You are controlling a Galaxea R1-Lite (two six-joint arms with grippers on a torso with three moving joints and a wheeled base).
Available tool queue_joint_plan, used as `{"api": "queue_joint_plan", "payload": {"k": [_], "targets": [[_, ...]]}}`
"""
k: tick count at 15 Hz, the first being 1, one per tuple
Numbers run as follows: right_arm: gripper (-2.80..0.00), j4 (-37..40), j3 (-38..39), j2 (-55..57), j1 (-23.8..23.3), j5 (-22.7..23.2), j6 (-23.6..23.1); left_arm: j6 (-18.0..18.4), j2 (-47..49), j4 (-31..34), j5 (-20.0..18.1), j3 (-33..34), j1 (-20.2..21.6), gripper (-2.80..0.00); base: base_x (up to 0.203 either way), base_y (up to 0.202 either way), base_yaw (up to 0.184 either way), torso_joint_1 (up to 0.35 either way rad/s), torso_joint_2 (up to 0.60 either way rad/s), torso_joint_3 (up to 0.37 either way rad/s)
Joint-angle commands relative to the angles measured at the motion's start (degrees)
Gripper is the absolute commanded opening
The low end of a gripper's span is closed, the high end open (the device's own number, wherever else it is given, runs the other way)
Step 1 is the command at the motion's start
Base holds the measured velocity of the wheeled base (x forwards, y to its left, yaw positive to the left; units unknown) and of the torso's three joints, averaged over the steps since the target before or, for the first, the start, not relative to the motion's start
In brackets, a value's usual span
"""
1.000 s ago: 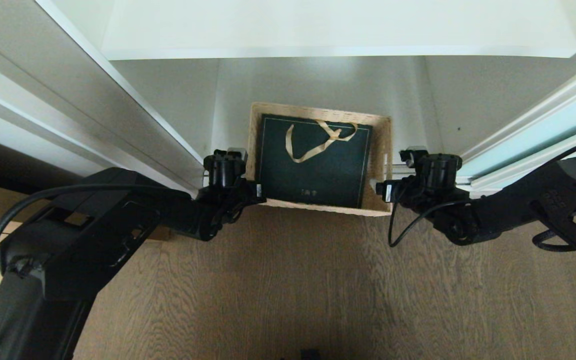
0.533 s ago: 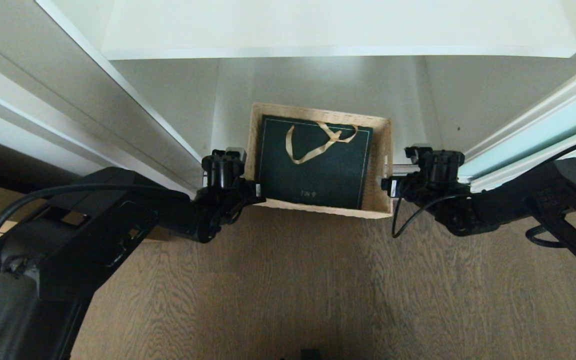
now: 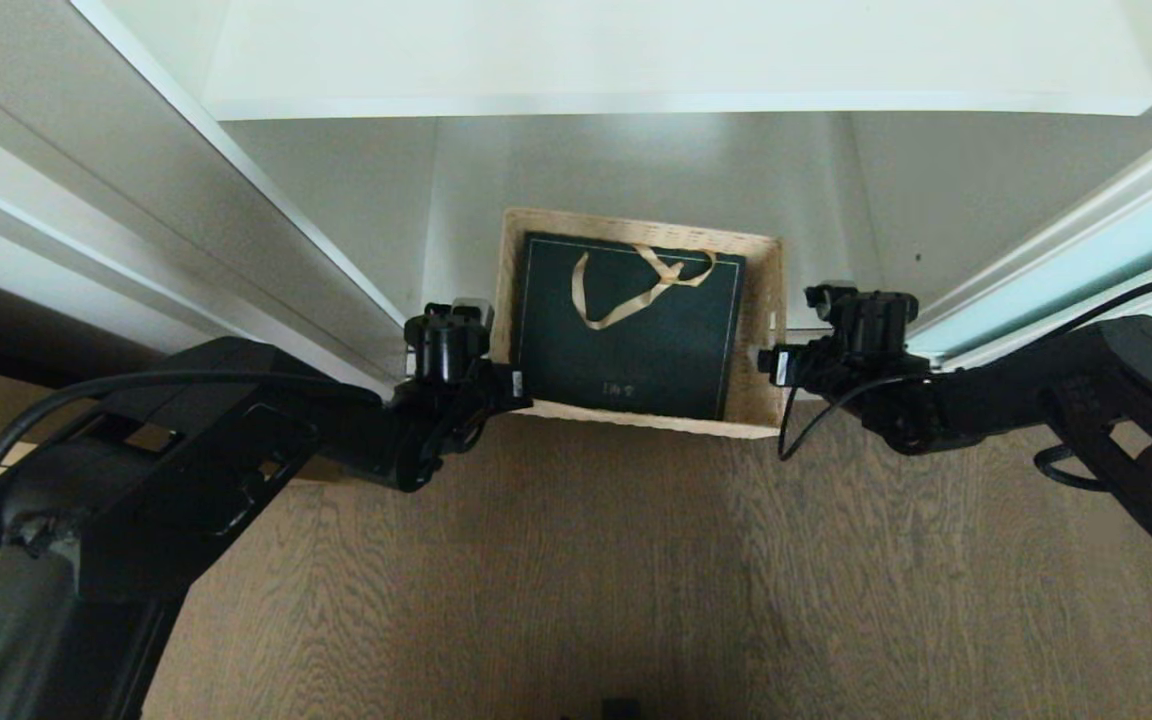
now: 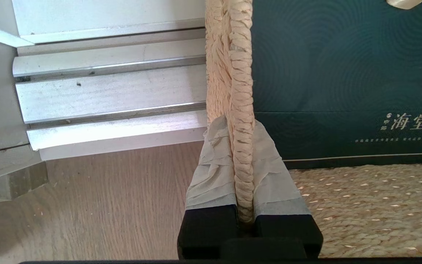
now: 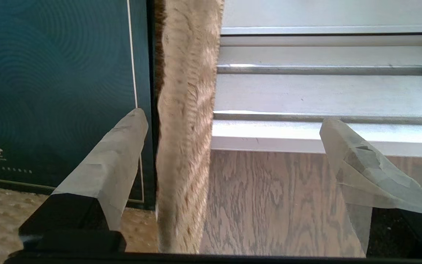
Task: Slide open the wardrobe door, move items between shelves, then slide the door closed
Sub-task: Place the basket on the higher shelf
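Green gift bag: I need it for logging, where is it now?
Head view, centre: the green gift bag lies flat inside the wicker basket, between both grippers.

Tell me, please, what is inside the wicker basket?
A flat dark green gift bag with a gold ribbon handle lies in the wicker basket. Whatever is under or inside the bag is covered.
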Motion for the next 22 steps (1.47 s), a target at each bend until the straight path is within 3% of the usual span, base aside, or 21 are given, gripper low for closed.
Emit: {"api": "queue_joint_plan", "payload": {"k": [1,14,15,16,22], "targets": [[0.0,0.1,-1.9,1.7,0.0,-0.1,0.0,0.0,0.0,-0.4,0.1,0.4,0.0,-2.8,0.0,0.0,0.0,0.0,0.0,0.0],[0.0,7.7,-9.2,3.8,-1.5,0.5,1.6,-0.2,-0.5,-0.6,0.1,1.0,0.0,-2.8,0.0,0.0,0.0,0.0,0.0,0.0],[-0.28,7.8,-9.2,3.8,-1.4,0.5,1.6,-0.2,-0.5,-0.6,0.1,1.0,0.0,-2.8,0.0,0.0,0.0,0.0,0.0,0.0],[-2.8,7.8,-9.2,3.9,-1.4,0.6,1.6,-0.2,-0.5,-0.5,0.1,1.0,0.0,-2.8,0.0,0.0,0.0,0.0,0.0,0.0],[-2.8,7.6,-8.5,2.6,-1.3,0.5,1.6,-0.5,-0.6,-0.6,0.2,1.1,0.0,-2.8,0.0,0.0,0.0,0.0,0.0,0.0]]}}
